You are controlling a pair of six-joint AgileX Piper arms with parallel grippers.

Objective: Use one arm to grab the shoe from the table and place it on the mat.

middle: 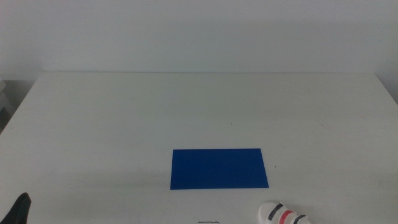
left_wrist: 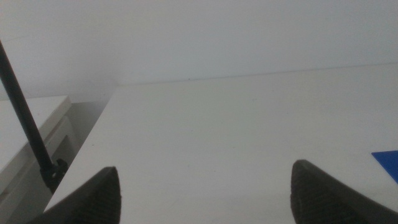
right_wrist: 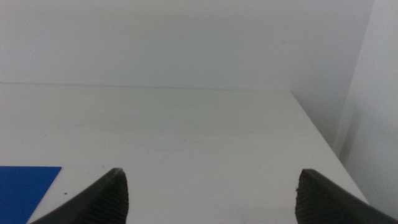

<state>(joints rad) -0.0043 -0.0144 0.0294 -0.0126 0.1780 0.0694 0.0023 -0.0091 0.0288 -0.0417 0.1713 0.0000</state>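
The blue mat [middle: 219, 168] lies flat on the white table [middle: 199, 112], a little right of centre and near the front. The white shoe [middle: 284, 215] with dark grey and red-pink straps lies on the table in front of the mat's right corner, cut off by the picture's bottom edge. My left gripper [left_wrist: 205, 190] is open and empty; one dark tip [middle: 20, 209] shows at the bottom left of the middle view. My right gripper [right_wrist: 211, 193] is open and empty, out of the middle view. A corner of the mat shows in both wrist views [left_wrist: 388, 163] [right_wrist: 28, 190].
A thin black rod [left_wrist: 28, 124] and a pale cabinet [left_wrist: 31, 134] stand off the table's left edge. A white wall runs behind the table. The table's right edge [right_wrist: 317, 134] drops off beside the right gripper.
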